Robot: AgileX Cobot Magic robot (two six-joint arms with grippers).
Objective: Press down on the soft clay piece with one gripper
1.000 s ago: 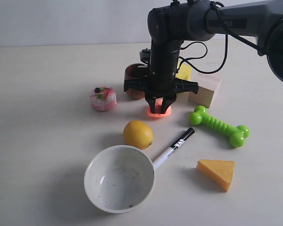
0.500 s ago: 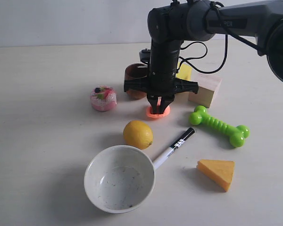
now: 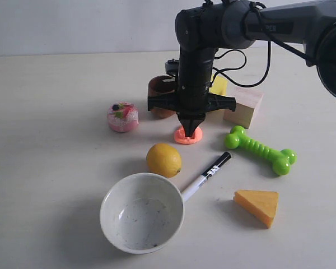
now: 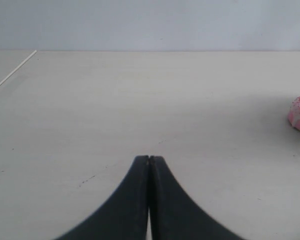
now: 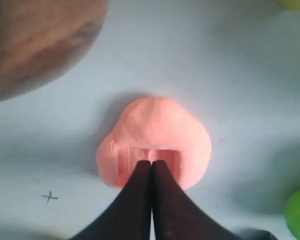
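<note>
Pale tabletop (image 3: 56,185) carries the soft clay piece (image 3: 197,136), flattened and dented; the right gripper (image 3: 190,128), fingers pinched together and empty, stands upright with its tip in the dent.

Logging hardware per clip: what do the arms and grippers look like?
The right arm is matte black with rounded joints, faint grey lettering and loose black cables. The right gripper tapers to pointed black fingers; the left gripper shows matching curved black fingers.

The salmon-orange soft clay piece (image 5: 157,132) looks matt and doughy, with grooves pressed into it. The right gripper's (image 5: 151,163) black fingers (image 5: 135,200) look like smooth plastic. The pale cream tabletop (image 3: 56,112) is matt. The white round bowl (image 3: 129,188) is scuffed grey inside. The green bone-shaped toy (image 3: 259,148) is glossy.
</note>
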